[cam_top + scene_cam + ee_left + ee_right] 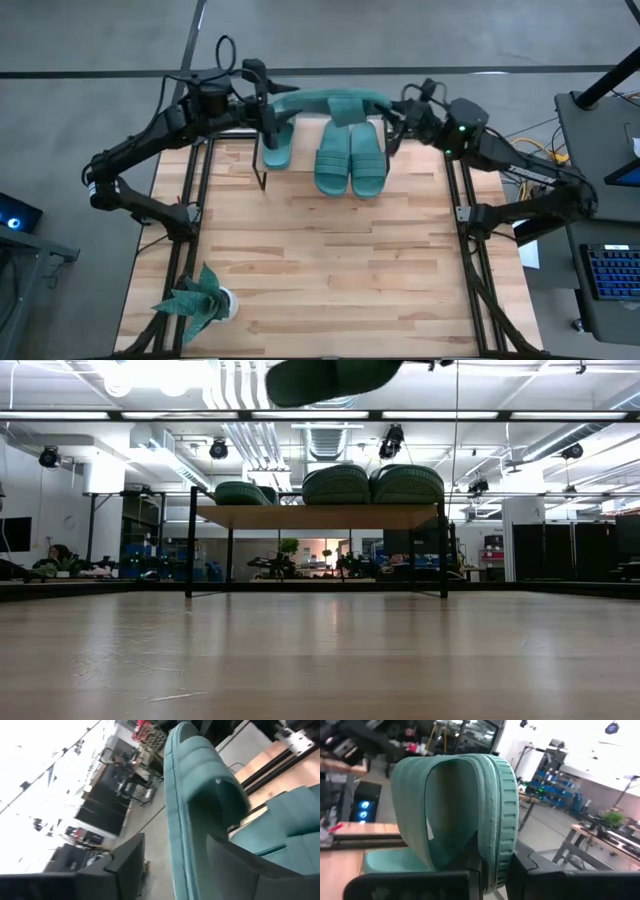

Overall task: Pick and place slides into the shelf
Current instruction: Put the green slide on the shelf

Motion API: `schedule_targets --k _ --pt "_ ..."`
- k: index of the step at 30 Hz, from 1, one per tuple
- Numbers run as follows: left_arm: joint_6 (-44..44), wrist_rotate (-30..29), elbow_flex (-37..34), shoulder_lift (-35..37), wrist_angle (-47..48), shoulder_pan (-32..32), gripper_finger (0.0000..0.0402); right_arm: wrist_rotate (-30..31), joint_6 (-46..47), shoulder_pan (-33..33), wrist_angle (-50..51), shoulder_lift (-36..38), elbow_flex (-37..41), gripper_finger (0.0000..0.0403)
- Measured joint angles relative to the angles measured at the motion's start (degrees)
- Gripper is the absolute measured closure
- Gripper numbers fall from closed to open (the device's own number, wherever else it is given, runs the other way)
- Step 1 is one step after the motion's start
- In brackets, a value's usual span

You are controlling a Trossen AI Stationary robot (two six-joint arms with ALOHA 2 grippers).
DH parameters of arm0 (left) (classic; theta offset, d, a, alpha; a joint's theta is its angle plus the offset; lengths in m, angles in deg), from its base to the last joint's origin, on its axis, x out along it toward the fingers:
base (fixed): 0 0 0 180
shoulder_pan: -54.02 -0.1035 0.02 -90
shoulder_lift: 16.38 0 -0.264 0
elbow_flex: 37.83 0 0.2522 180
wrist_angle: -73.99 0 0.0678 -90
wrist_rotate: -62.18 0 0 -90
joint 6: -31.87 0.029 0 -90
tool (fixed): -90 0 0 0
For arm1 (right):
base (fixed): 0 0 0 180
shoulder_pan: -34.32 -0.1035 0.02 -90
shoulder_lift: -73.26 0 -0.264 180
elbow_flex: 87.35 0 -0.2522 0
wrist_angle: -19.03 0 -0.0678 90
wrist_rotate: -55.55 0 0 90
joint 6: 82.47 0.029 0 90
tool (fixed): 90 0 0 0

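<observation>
You have three teal rubber slide sandals (350,160) on the wooden-topped, black-legged shelf (320,516); the right gripper (392,118) clamps a fourth sandal (335,101) above, the left gripper (268,100) spread beside it.

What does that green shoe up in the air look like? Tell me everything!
The raised slide is a teal-green, rubbery-looking sandal with one wide strap and a ribbed sole edge. It hangs sideways in the air above the shelf, between both arms. The right tool is shut on its sole edge; the left tool sits open at its other end.
</observation>
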Motion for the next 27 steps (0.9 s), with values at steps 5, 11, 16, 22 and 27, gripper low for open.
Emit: schedule_targets --k 5,11,16,22,27 --pt "3.1 -9.1 -0.5 1.5 0.7 2.1 0.0189 1.6 0.6 0.0 2.7 4.0 0.0 0.0372" --pt "9.2 -23.2 -1.7 2.3 3.2 7.5 0.0207 2.9 2.2 0.2 6.6 7.7 0.0 0.0372" --pt "15.9 -40.1 -3.2 0.4 2.7 13.5 0.0235 2.9 3.5 1.2 6.9 9.9 0.0 0.0372" --pt "25.1 -50.0 -7.7 -1.0 -5.3 17.2 0.0263 2.9 4.6 2.0 10.5 10.8 0.0 0.0372" --pt "33.7 -52.1 -13.1 -2.0 -14.2 18.1 0.0277 2.7 4.6 2.0 12.0 10.8 0.0 0.0372"
